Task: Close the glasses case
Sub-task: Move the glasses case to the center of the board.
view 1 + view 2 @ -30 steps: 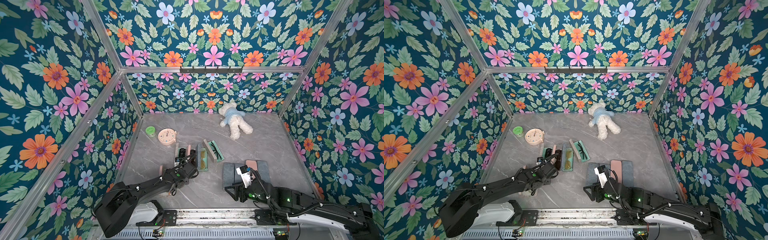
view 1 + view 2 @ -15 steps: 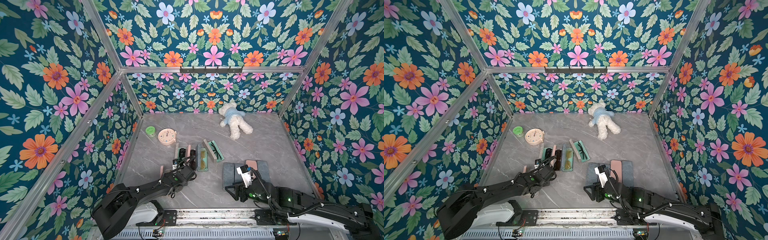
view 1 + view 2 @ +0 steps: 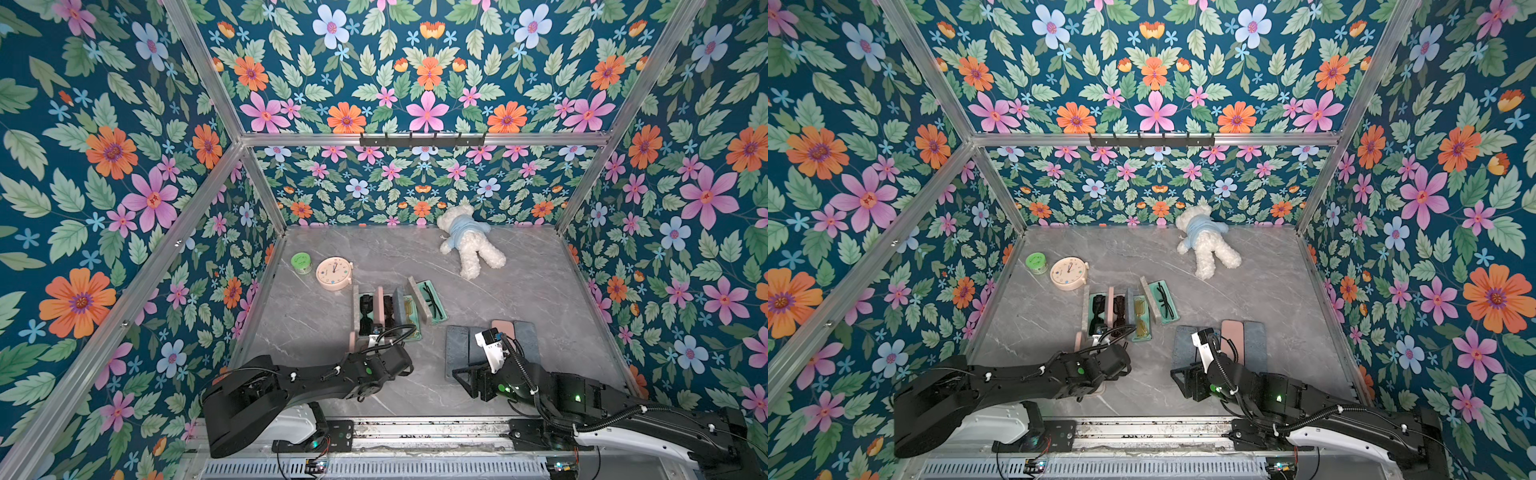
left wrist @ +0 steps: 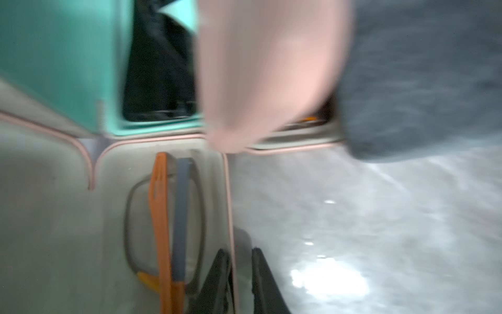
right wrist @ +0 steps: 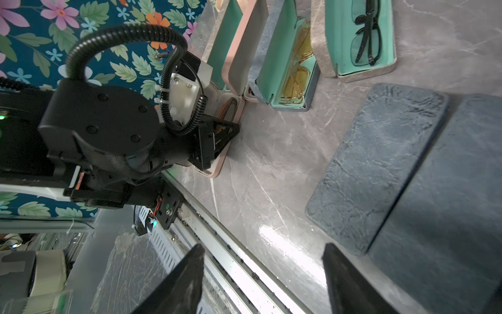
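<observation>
An open pink glasses case [image 5: 217, 163] lies flat at the front left, holding glasses with orange and grey arms [image 4: 163, 217]. In both top views my left arm covers most of it, and only a pink end [image 3: 351, 338] [image 3: 1079, 338] shows. My left gripper [image 4: 239, 252] [image 5: 229, 130] has its jaws close together astride the case's pink rim, one finger inside and one outside. My right gripper [image 5: 267, 261] [image 3: 461, 376] hangs open and empty over the table's front edge, beside a closed grey case [image 5: 380, 163].
Behind the pink case stands a row of open cases: teal-lined with black sunglasses [image 3: 365, 311], blue-grey with yellow glasses [image 3: 409, 316], beige with black glasses [image 3: 432, 301]. Closed cases [image 3: 525, 340] lie right. Clock [image 3: 333, 272], green jar [image 3: 301, 262] and teddy bear [image 3: 469, 241] sit farther back.
My left arm has drawn back from the row of cases toward the front edge, and its jaws have narrowed onto the pink case's rim. The right arm has stayed put.
</observation>
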Motion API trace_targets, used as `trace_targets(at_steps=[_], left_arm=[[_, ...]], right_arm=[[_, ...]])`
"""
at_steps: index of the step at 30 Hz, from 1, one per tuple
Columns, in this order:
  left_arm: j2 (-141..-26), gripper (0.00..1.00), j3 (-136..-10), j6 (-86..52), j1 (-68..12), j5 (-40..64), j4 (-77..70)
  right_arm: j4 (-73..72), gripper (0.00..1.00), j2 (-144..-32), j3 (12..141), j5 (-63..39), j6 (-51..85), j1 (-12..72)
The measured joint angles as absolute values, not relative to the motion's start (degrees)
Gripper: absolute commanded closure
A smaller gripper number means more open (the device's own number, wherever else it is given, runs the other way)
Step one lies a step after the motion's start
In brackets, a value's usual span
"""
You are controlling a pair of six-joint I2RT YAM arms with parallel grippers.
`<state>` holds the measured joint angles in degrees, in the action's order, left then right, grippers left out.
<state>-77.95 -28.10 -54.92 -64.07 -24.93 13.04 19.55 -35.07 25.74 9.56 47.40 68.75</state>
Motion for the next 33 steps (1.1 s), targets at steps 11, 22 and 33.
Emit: trace_targets(at_steps=[11, 22, 33], left_arm=[[-89.21, 0.94, -37.17, -55.48, -67.79, -22.94, 6.59], [-93.58, 0.93, -41.23, -55.18, -68.14, -21.34, 3.88], [-91.85, 0.8, -42.65, -55.2, -68.36, -16.71, 4.58]], right_arm=[[22.31, 0.3, -29.87, 23.51, 8.47, 47.72, 65.28], [23.33, 0.3, -28.69, 21.56, 7.4, 47.9, 64.05], [23.35, 0.3, -28.71, 20.8, 6.5, 48.05, 63.79]])
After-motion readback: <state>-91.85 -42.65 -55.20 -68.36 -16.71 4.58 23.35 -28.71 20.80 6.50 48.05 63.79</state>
